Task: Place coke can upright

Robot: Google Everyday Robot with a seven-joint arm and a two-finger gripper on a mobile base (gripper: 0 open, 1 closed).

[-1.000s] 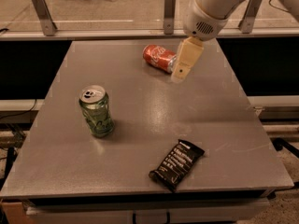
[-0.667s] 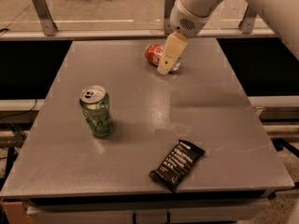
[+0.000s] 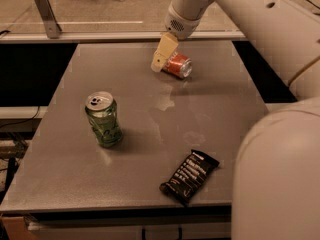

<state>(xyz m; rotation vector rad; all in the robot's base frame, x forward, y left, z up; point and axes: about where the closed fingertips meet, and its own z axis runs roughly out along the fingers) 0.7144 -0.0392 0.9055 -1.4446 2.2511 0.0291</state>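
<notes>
The coke can (image 3: 178, 65), red with a silver end, lies on its side at the far middle of the grey table (image 3: 150, 134). My gripper (image 3: 161, 59) hangs from the white arm just left of the can, its cream finger (image 3: 164, 51) pointing down and covering the can's left end. The gripper's tip is well above the table, higher than the can.
A green patterned can (image 3: 104, 119) stands upright at the left middle of the table. A black snack wrapper (image 3: 189, 176) lies near the front edge. My arm's white body (image 3: 280, 174) fills the right foreground. A metal rail runs behind the table.
The gripper has moved left across the can, from its right side to its left end. The camera view has not shifted, and the can still sits in about the same place in the picture.
</notes>
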